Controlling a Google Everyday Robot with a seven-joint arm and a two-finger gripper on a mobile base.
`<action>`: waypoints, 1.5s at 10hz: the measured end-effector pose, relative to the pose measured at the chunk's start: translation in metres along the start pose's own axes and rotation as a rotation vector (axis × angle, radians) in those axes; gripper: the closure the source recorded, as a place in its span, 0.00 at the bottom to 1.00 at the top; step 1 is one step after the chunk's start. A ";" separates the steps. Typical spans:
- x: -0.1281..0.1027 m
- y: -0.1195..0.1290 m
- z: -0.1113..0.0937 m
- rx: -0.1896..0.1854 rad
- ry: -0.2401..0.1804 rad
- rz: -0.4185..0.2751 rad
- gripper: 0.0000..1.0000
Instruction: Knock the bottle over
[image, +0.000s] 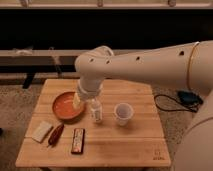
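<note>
bottle (97, 112) stood upright mid wooden table (125, 146), not yet toppled | gripper (80, 100) just beside at its 10 o'clock, state we could not tell | orange bowl (64, 106) at 9, cup (123, 113) at 3 | we judged the knock itself not yet done

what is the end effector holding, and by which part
Cannot be told: the end effector sits beside the upright bottle, near its cap.

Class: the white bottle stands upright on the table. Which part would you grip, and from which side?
The bottle is slim and upright, so probably grip its body below the cap, side-on. Come from the bowl side, where the claw hangs next to it; the cup crowds the other side.
</note>
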 end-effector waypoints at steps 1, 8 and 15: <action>0.003 0.005 0.003 -0.017 0.025 -0.009 0.34; 0.000 0.014 0.050 -0.070 0.121 -0.044 0.34; -0.045 -0.050 0.061 -0.007 0.073 0.082 0.34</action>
